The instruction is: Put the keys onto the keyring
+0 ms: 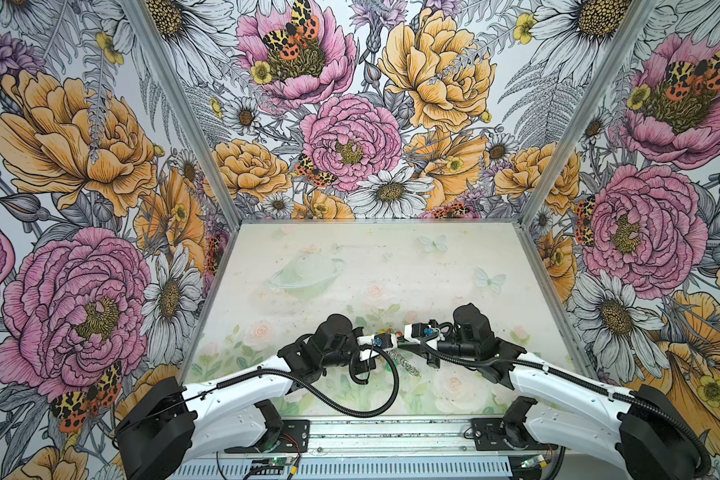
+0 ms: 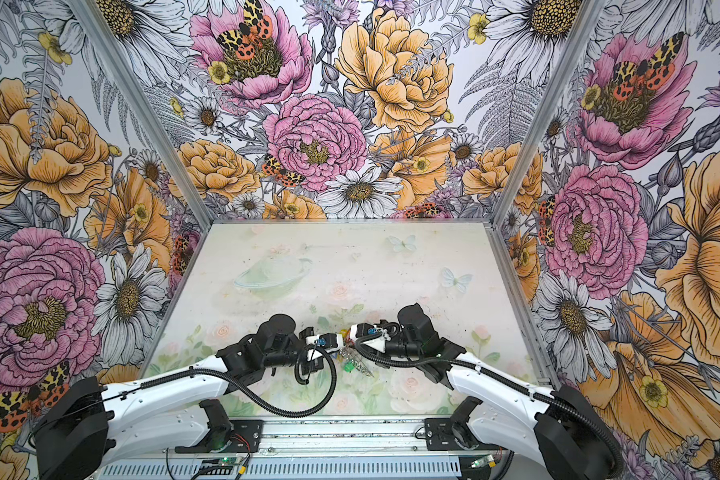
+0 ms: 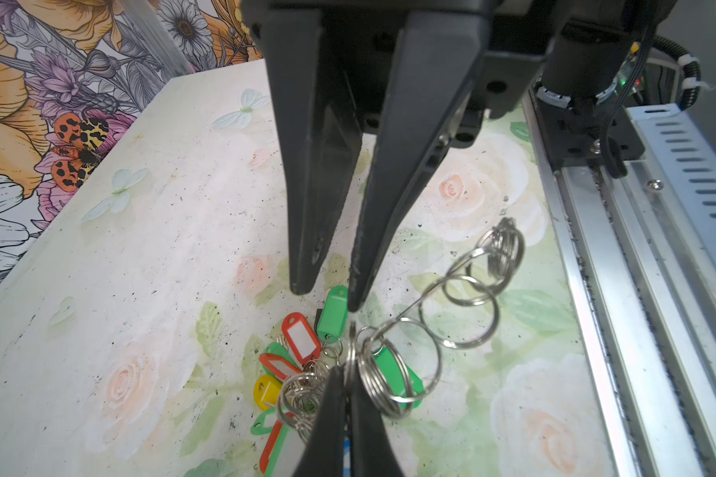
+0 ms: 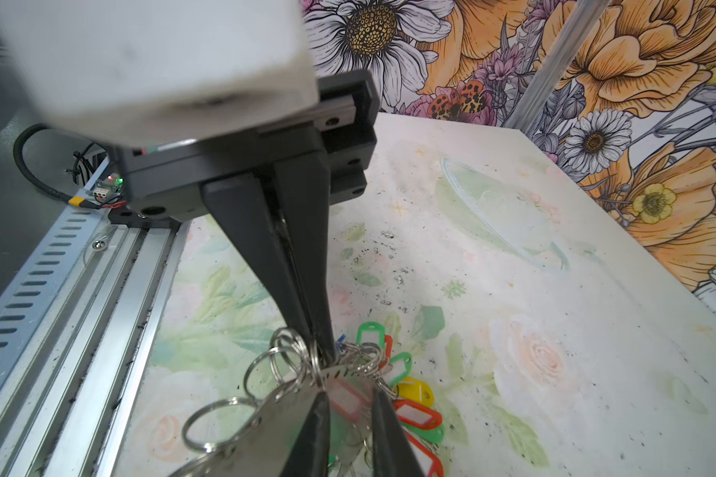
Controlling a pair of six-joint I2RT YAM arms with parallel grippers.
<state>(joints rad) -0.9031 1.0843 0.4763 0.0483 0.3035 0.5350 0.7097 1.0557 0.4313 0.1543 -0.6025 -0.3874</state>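
Holding the large flat grey oval keyring (image 4: pixel 265 429) near the table's (image 3: pixel 141 289) 6 o'clock, left gripper (image 4: pixel 327 360) was clamped on its edge. Right gripper (image 3: pixel 327 297) was narrowly parted, empty. Coloured plastic key tags (image 3: pixel 300 336) looked mostly hung; any loose, unclear.

Robot lab booth: floral walls (image 1: pixel 350 104), aluminium rail (image 1: pixel 391 436)

- We find both top views bright and evenly lit; the surface (image 1: pixel 391 266) looks pale and washed, with only faint, soft shadows.
- We see the wall (image 1: pixel 80 166) panels stretch and bend toward the frame corners.
- In the right wrist view, the white housing (image 4: pixel 149 62) close to the lens is blurred.
- In the left wrist view, we catch sharp glints on the keyring (image 3: pixel 365 373).
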